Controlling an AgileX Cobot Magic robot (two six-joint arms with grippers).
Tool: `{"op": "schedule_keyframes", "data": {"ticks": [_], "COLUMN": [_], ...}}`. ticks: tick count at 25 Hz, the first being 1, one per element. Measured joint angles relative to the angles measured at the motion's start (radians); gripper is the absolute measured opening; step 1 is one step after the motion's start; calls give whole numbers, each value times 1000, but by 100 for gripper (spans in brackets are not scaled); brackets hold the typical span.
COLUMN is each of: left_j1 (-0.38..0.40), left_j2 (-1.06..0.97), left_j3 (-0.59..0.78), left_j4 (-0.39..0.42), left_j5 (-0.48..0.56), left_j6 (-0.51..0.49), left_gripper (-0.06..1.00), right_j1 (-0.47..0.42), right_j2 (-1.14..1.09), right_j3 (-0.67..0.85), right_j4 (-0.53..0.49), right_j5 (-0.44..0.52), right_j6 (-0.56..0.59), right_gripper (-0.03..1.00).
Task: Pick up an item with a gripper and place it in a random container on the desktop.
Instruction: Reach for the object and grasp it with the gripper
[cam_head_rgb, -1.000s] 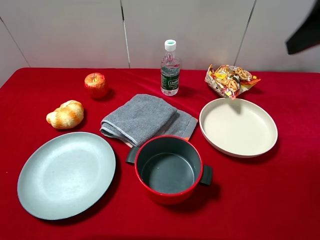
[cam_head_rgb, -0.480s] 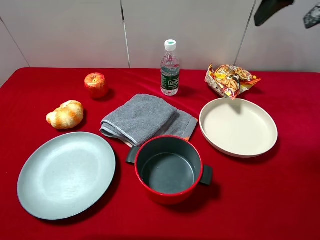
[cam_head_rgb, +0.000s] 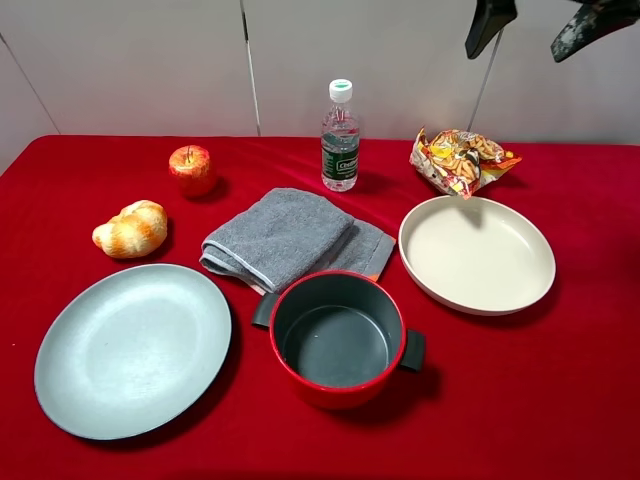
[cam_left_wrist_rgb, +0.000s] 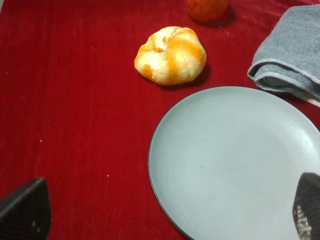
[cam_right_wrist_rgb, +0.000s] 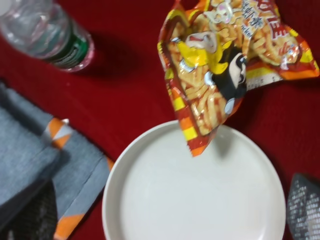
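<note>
While the bag (cam_head_rgb: 462, 160) lies untouched at the far side of the table (cam_head_rgb: 590, 390), just behind the dish (cam_head_rgb: 520, 290), the task stands at its first step: the approach for the pick. In the right wrist view one corner of the bag reaches over the dish's rim, and the dish holds nothing.

The right gripper (cam_head_rgb: 514, 45) hangs high above the bag, jaws spread wide and holding nothing. It looks the natural one for the job.

The next move, I judge, is to bring it straight down, centre it over the bag's crumpled middle and close on a raised fold. The foil may slip or crush. After that only a short carry to the dish is needed.

The bottle (cam_head_rgb: 340, 135) stands apart from the bag. The left gripper (cam_left_wrist_rgb: 165, 212) hovers spread wide short of the plate (cam_left_wrist_rgb: 235, 165), taking no part.
</note>
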Motion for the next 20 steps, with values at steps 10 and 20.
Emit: {"op": "schedule_keyframes", "data": {"ticks": [10,20], "left_j1": [0,0], "left_j2": [0,0], "left_j3": [0,0], "left_j4": [0,0], "left_j5": [0,0], "left_j6": [0,0], "left_gripper": [96,96], "right_j1": [-22,-112], "right_j2": [235,372], "right_j3": [-239,-311], "right_j4": [-33,-6], "right_j5": [71,66], "right_j6": [24,39], "right_gripper": [69,69]}}
